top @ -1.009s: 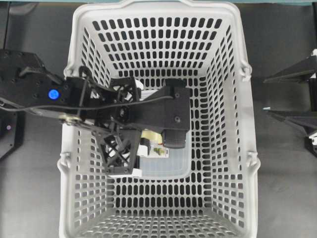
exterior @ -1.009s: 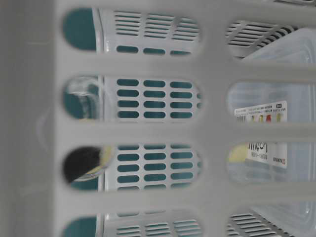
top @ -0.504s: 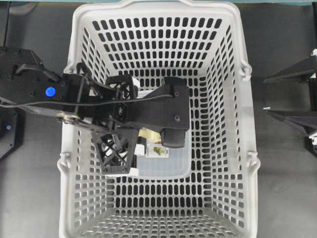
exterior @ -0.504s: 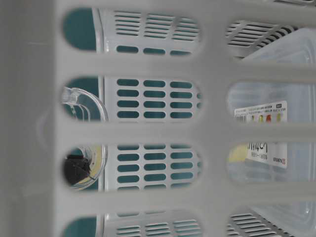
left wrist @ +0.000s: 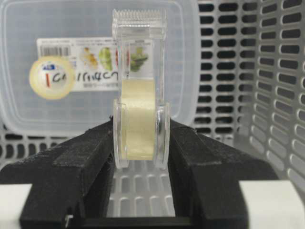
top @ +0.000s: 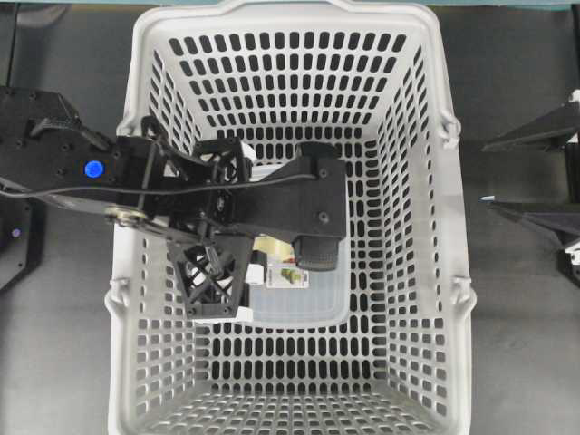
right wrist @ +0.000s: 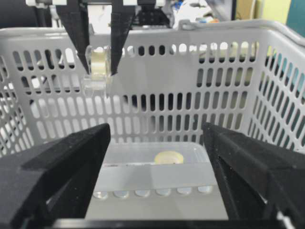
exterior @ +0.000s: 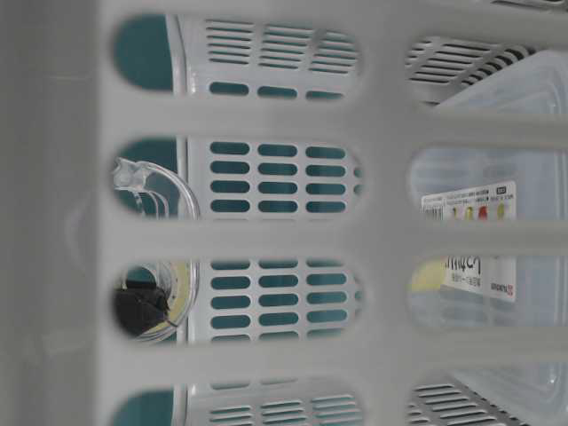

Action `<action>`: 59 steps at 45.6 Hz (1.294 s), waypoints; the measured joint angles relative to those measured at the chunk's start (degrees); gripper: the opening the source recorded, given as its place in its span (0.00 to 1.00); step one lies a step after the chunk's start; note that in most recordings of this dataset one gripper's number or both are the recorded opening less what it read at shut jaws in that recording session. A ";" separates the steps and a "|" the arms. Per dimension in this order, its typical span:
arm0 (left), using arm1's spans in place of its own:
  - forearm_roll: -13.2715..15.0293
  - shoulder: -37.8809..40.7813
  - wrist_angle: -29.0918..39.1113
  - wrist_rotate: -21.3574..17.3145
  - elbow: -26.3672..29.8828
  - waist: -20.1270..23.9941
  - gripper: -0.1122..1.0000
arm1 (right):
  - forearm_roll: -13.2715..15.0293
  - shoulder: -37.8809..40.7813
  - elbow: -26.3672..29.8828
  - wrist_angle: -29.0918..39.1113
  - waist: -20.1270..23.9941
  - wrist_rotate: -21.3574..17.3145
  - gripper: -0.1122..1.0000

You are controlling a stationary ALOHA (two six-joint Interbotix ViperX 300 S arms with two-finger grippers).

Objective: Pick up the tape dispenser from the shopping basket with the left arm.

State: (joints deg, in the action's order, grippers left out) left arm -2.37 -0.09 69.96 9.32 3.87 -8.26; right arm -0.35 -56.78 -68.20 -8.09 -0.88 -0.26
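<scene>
- Left wrist view shows it best: my left gripper (left wrist: pixel 140 143) is pinching the tape dispenser (left wrist: pixel 140 90), one black finger (left wrist: pixel 86 157) pressed on each flat side of the clear housing.
- It's a small clear plastic dispenser with a roll of pale yellowish tape inside and a serrated cutter edge at the far end, pointing away from the camera.
- Behind it on the basket floor lies a flat clear plastic box (left wrist: pixel 62 71) with a white printed label and a cream round sticker, so that one isn't what I've got.
- Right wrist view has the tape dispenser (right wrist: pixel 97 67) hanging clear above the floor of the shopping basket (right wrist: pixel 200 100), still inside the walls, clamped between the left gripper (right wrist: pixel 98 50) fingers coming down from the top.
- Overhead, the left arm (top: pixel 181 195) reaches over the left rim of the shopping basket (top: pixel 435 272), and its wrist covers the dispenser, with only part of the clear box (top: pixel 304 294) poking out below it.
- Right gripper (right wrist: pixel 155 143) is spread wide, nothing between the fingers, sitting outside the basket over the dark desk (top: pixel 517 299).
</scene>
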 measured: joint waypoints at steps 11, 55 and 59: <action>0.00 0.00 -0.09 -0.09 0.00 0.00 0.37 | 0.00 0.00 0.00 0.00 -0.09 0.00 0.78; 0.00 0.09 -0.35 0.35 -0.18 -0.18 0.37 | 0.00 0.00 -0.18 0.00 -0.09 0.00 0.78; 0.00 0.09 -0.97 0.35 -0.18 -0.18 0.37 | 0.00 0.00 -0.26 -0.09 -0.18 0.00 0.78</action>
State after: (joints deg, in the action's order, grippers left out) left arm -2.37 0.00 68.99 9.67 3.69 -8.44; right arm -0.35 -56.78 -68.47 -8.17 -1.05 -0.26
